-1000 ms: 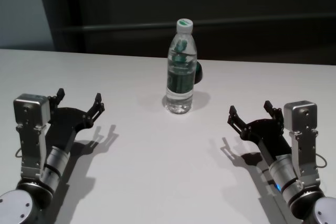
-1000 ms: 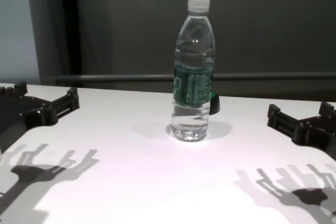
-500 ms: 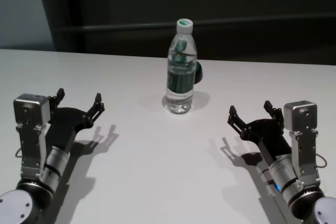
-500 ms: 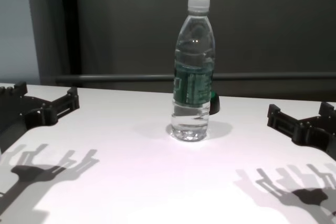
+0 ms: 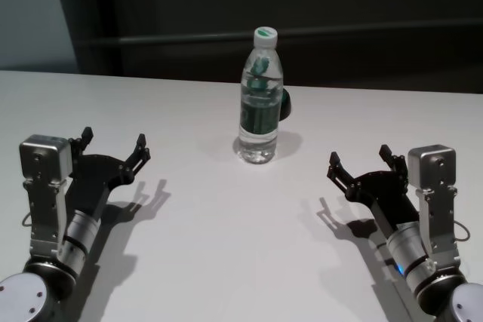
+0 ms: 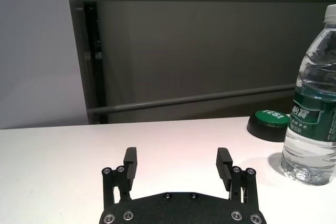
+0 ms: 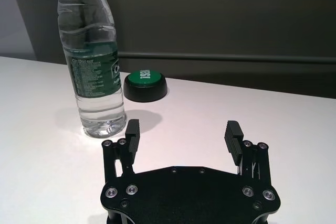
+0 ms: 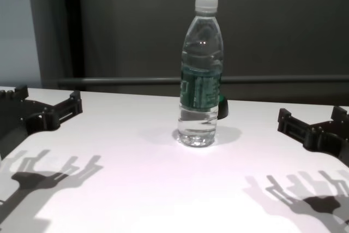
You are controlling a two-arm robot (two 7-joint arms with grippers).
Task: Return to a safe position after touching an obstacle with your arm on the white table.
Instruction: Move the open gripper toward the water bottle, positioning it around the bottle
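Observation:
The clear water bottle (image 5: pixel 260 99) with a white cap and green label stands upright on the white table (image 5: pixel 226 216), at the middle toward the far edge. It also shows in the chest view (image 8: pixel 200 75), the left wrist view (image 6: pixel 313 103) and the right wrist view (image 7: pixel 94 61). My left gripper (image 5: pixel 113 145) is open and empty at the near left, well apart from the bottle. My right gripper (image 5: pixel 360 160) is open and empty at the near right, also apart from it. Both show in their wrist views, left (image 6: pixel 178 163) and right (image 7: pixel 182 136).
A small dark round button with a green top (image 7: pixel 145 85) sits on the table just behind the bottle; it also shows in the left wrist view (image 6: pixel 269 124). A dark wall with a horizontal rail (image 5: pixel 151 38) runs behind the table's far edge.

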